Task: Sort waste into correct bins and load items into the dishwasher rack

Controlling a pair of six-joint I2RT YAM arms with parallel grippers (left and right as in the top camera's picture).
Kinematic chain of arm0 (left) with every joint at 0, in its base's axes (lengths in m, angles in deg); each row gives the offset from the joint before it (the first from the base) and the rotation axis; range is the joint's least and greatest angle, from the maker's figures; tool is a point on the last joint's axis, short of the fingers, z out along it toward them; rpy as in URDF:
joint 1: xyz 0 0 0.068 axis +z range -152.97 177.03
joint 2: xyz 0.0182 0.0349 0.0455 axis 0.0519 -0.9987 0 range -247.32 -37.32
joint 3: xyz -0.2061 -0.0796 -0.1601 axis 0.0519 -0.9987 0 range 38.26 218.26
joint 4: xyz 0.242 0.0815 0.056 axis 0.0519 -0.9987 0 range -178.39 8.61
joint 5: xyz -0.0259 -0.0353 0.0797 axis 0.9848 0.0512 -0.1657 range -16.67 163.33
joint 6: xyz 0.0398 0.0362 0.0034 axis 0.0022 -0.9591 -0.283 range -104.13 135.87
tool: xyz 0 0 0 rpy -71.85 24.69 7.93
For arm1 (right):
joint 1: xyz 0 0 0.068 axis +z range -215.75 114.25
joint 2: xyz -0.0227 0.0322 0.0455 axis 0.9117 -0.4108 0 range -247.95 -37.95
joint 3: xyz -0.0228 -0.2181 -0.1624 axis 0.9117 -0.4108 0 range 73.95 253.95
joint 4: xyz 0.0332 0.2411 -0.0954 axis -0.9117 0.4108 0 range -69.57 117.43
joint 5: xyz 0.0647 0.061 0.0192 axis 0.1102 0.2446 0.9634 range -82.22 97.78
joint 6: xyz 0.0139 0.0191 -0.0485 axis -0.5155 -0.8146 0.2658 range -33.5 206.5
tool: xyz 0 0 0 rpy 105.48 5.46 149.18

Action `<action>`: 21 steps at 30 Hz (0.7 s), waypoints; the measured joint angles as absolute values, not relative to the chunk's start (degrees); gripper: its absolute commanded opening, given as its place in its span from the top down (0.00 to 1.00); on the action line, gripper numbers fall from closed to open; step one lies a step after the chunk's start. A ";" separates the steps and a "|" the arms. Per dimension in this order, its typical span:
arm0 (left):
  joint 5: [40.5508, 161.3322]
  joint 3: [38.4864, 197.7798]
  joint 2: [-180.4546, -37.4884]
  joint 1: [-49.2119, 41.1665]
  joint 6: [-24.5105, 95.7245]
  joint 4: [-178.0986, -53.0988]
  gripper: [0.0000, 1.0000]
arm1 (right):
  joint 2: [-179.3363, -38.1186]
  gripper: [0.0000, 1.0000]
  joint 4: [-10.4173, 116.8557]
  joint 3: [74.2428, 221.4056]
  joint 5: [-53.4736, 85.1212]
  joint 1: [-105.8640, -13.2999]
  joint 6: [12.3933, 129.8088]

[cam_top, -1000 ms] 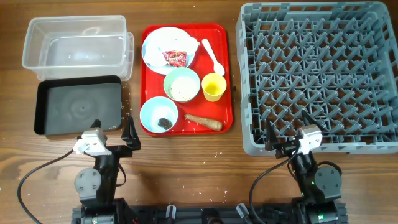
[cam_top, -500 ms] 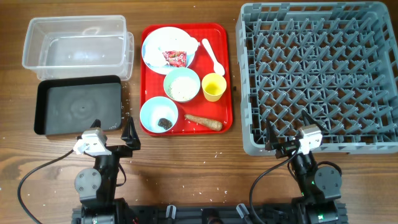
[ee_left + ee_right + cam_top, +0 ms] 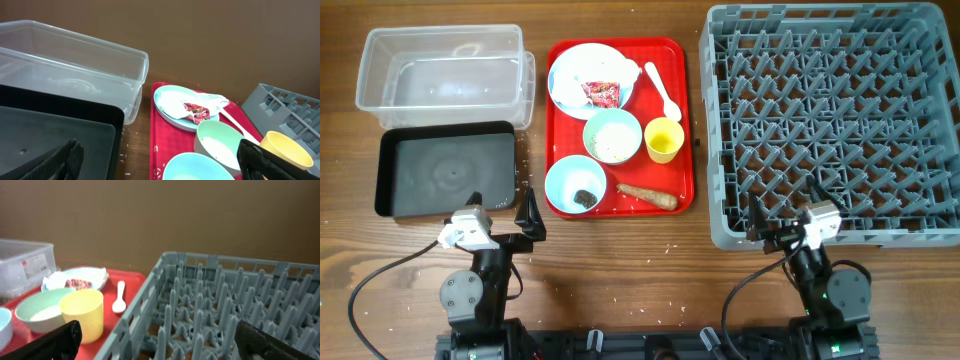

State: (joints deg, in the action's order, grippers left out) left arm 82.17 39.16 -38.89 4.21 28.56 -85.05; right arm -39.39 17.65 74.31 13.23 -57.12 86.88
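A red tray (image 3: 675, 130) holds a pale plate (image 3: 570, 85) with a red wrapper (image 3: 601, 93) and white tissue, a pale green bowl (image 3: 612, 137) of rice, a light blue bowl (image 3: 575, 185) with a dark lump (image 3: 584, 199), a yellow cup (image 3: 663, 140), a white spoon (image 3: 662, 92) and a carrot-like root (image 3: 647, 195). The clear tub (image 3: 445, 75) and black tray (image 3: 445, 170) lie left, the grey rack (image 3: 835, 120) right. My left gripper (image 3: 500, 215) is open and empty near the black tray's front edge. My right gripper (image 3: 785, 225) is open and empty at the rack's front edge.
Loose rice grains (image 3: 525, 160) lie scattered on the wooden table between the black tray and the red tray and in front of them. In the left wrist view the tub (image 3: 75, 65) and plate (image 3: 172, 105) show ahead; the right wrist view shows the rack's pegs (image 3: 225, 310).
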 measured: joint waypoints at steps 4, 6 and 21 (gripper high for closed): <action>82.45 39.05 -38.95 4.18 28.58 -83.94 0.00 | -39.47 0.00 15.33 74.31 15.70 -57.12 85.61; 83.15 38.90 -39.00 4.18 28.58 -79.63 0.00 | -39.54 0.00 15.70 74.44 16.69 -57.12 85.22; 85.31 66.20 -78.36 4.14 27.92 -80.88 0.00 | -82.90 0.00 34.76 113.45 17.85 -57.28 87.28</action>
